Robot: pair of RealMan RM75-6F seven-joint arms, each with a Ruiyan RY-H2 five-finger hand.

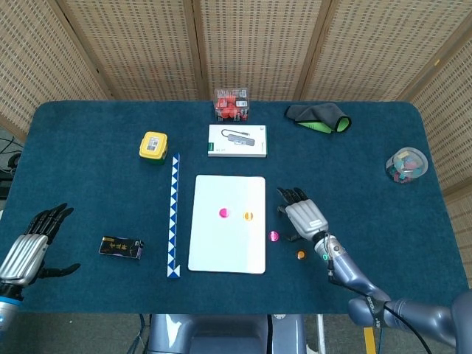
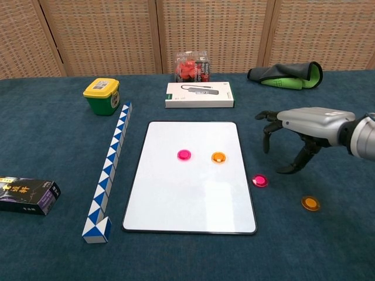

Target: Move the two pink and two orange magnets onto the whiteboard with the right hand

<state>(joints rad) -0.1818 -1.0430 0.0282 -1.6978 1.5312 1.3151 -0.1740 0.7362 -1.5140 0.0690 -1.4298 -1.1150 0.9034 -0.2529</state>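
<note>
The whiteboard (image 1: 228,251) (image 2: 187,202) lies flat in the table's middle. On it sit a pink magnet (image 1: 223,213) (image 2: 184,155) and an orange magnet (image 1: 248,216) (image 2: 218,157). A second pink magnet (image 1: 274,236) (image 2: 259,181) lies on the cloth just right of the board. A second orange magnet (image 1: 301,254) (image 2: 310,203) lies further right and nearer me. My right hand (image 1: 304,216) (image 2: 299,134) hovers empty, fingers spread and curved down, above and right of the loose pink magnet. My left hand (image 1: 28,247) hovers open at the table's left edge.
A blue-white folding ruler (image 1: 174,214) (image 2: 111,167) runs along the board's left side. A white box (image 1: 237,140) (image 2: 199,94), red pack (image 1: 231,104), yellow tub (image 1: 153,145), dark cloth (image 1: 318,116), black packet (image 1: 121,247) (image 2: 26,194) and clear bowl (image 1: 406,164) lie around.
</note>
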